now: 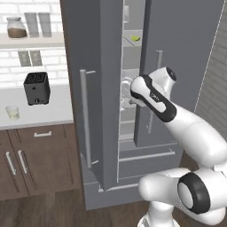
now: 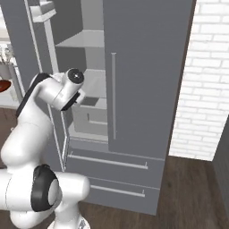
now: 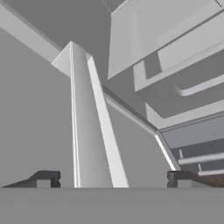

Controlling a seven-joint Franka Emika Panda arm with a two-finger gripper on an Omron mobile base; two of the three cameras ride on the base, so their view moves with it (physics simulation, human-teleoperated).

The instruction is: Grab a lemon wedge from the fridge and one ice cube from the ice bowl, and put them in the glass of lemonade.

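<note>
Yellow-green lemon wedge [image 1: 135, 38] sits on an upper shelf inside the fridge [image 1: 186, 53], seen through the gap of the partly open left door [image 1: 95, 88]. Glass of lemonade [image 1: 12, 112] stands on the counter [image 1: 48, 116] left of the fridge, near the toaster [image 1: 36, 88]. Reddish ice bowl [image 2: 3, 85] is just visible at the left edge of the right base view.

I see the gripper [image 3: 113, 178] spread wide, fingertips [image 3: 45, 178] either side of a shelf bin on the door's inner face, holding nothing.

Risk, as I judge it: the gap looks narrow for a reach to the upper shelf; the forearm could catch the door edge, or push the door back toward shut.

Arm pose: it rises from the base, bends at the elbow, wrist at mid-height at the opening, hand angled into the fridge, well below the wedge.
</note>
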